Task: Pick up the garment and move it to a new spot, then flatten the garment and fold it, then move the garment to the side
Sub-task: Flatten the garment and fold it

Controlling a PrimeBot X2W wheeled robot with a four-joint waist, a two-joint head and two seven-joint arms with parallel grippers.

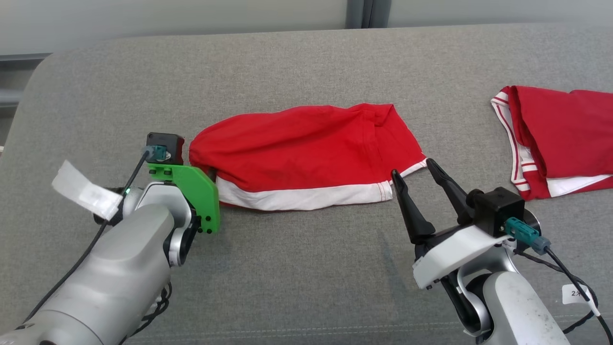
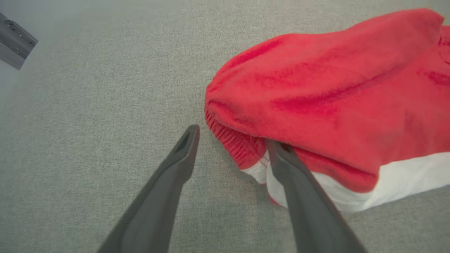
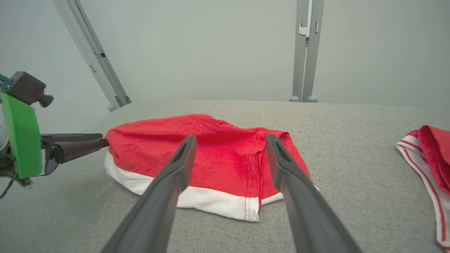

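Garment: red with a white band along its near edge; the garment [image 1: 306,148] lies folded over and rumpled at the middle of the table [image 1: 306,268], its long side running from 9 to 3 o'clock in the head view.
Table: covered in grey woven cloth.
Left pincer: spread and pinching nothing. The left pincer [image 2: 233,137] sits at the garment's 9 o'clock end.
Left fingers: of the two fingers [image 2: 299,196], one has its tip tucked in under the overhanging red fold, against the gathered hem. The other lies over bare table just beside the cloth.
Green bracket: the green bracket [image 1: 191,191] on the left wrist hides that pincer's tips in the head view.
Right pincer: spread and empty. The right pincer [image 1: 412,167] stands at the garment's 4 o'clock corner, tips pointing towards 12 and just beside the white band's end; whether they touch it cannot be told.
Second garment: red with white stripes, the second garment [image 1: 555,139] lies folded at 3 o'clock of the first, well apart from it, at the head view's right edge.
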